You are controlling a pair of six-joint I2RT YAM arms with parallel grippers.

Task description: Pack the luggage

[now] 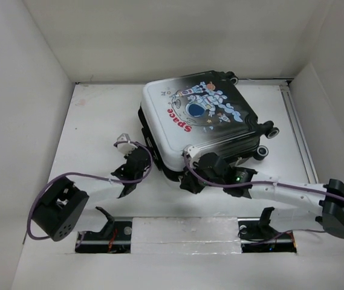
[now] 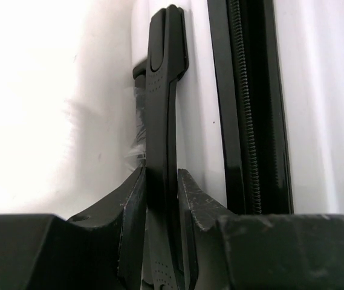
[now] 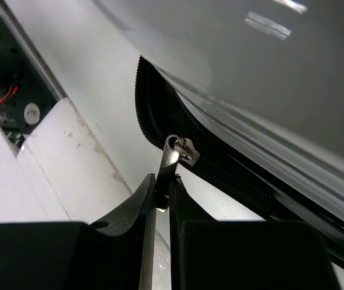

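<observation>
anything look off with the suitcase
The luggage lies skewed to the table edges, and a crumpled scrap of clear film clings beside its black side handle. Nothing looks spilled or broken.

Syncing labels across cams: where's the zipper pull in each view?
Top external: not discernible, hidden at the right claw by the luggage's near edge.
Left wrist: not in it; the left claw grips the black side handle.
Right wrist: zipper pull at centre, pinched in the right claw.
Shared landmark: the black zipper track, in both wrist views.
</observation>
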